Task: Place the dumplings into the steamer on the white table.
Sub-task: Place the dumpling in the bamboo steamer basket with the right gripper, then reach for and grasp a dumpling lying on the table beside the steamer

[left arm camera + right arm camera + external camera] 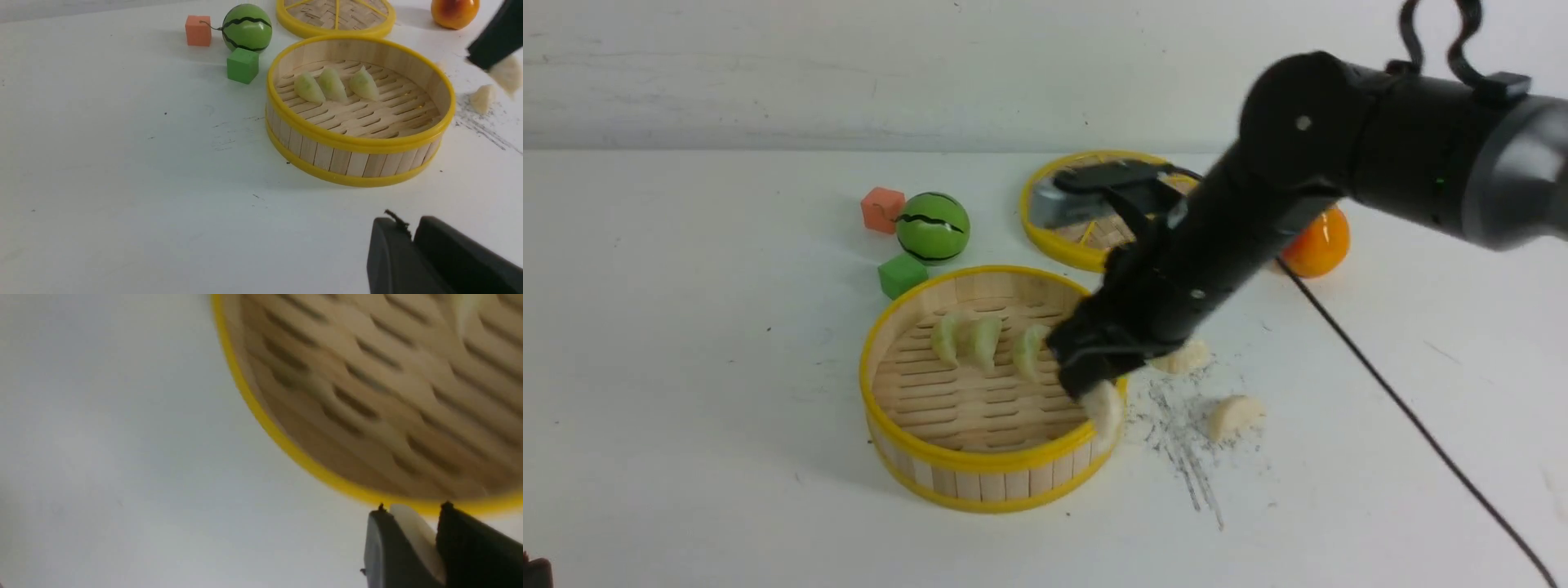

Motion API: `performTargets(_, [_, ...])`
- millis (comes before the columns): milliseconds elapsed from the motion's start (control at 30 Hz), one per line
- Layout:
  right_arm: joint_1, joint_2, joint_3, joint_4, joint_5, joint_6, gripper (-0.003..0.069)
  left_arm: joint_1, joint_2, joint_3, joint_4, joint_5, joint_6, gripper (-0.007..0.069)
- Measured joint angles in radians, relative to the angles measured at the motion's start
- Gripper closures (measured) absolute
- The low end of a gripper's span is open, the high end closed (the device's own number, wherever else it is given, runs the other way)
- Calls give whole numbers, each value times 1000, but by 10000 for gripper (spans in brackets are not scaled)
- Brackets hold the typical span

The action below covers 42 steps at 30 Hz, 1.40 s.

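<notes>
The right tool (1093, 384) pinches one cream dumpling (1104, 412) between its black fingers. The crescent hangs below the tips, over the steamer's (980, 469) right-hand rim; I cannot tell whether it touches the rim. In the right wrist view the pale piece (412, 535) is wedged between both fingers, with the yellow rim just beyond. The left tool (413, 241) is held high over the bench (686, 367), well apart from the steamer, its fingers pressed together on nothing.

The steamer is round and shallow, with a slatted wooden floor, an upright slat wall and smooth yellow rims. Three green dumplings (984, 341), pale and translucent, lie in a row on its far side. Two loose cream ones (1235, 415) lie on the white bench to its right, among grey scuffs (1184, 457). That makes six: three green, three cream.

Behind stand one flat woven lid (1045, 233), one striped green ball (933, 227), one orange cube (882, 209), one green cube (903, 275) and one glossy orange fruit (1319, 245).
</notes>
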Motion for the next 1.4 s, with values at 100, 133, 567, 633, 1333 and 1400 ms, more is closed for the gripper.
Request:
performTargets(100, [62, 94, -110, 13, -72, 2, 505, 0, 0, 0, 0, -2, 0, 547])
performTargets(133, [74, 124, -130, 16, -90, 9, 505, 0, 0, 0, 0, -1, 0, 547])
performTargets(567, [93, 361, -282, -7, -149, 124, 457, 0, 0, 0, 0, 7, 0, 540])
performTargets(633, [93, 361, -284, -12, -153, 125, 414, 0, 0, 0, 0, 7, 0, 539])
performTargets(1333, [-243, 71, -134, -312, 98, 348, 211, 0, -1, 0, 4, 29, 0, 533])
performTargets(1400, [-272, 56, -8, -313, 68, 380, 211, 0, -1, 0, 7, 29, 0, 531])
